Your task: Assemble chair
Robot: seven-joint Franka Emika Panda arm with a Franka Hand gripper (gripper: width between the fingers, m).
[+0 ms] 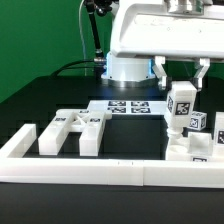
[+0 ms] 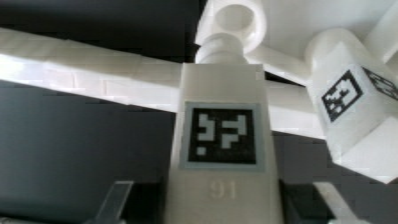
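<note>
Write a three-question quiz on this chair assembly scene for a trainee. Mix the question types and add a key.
1. What is printed on the upright bar below the gripper?
2. True or false: the gripper is clamped shut on the bar.
3. In the exterior view, the marker board lies: A) to the left of the bar, B) to the right of the bar, C) on top of the bar.
Key: 1. A black-and-white square tag. 2. True: the jaws are closed on the bar, holding it from both sides. 3. A.
</note>
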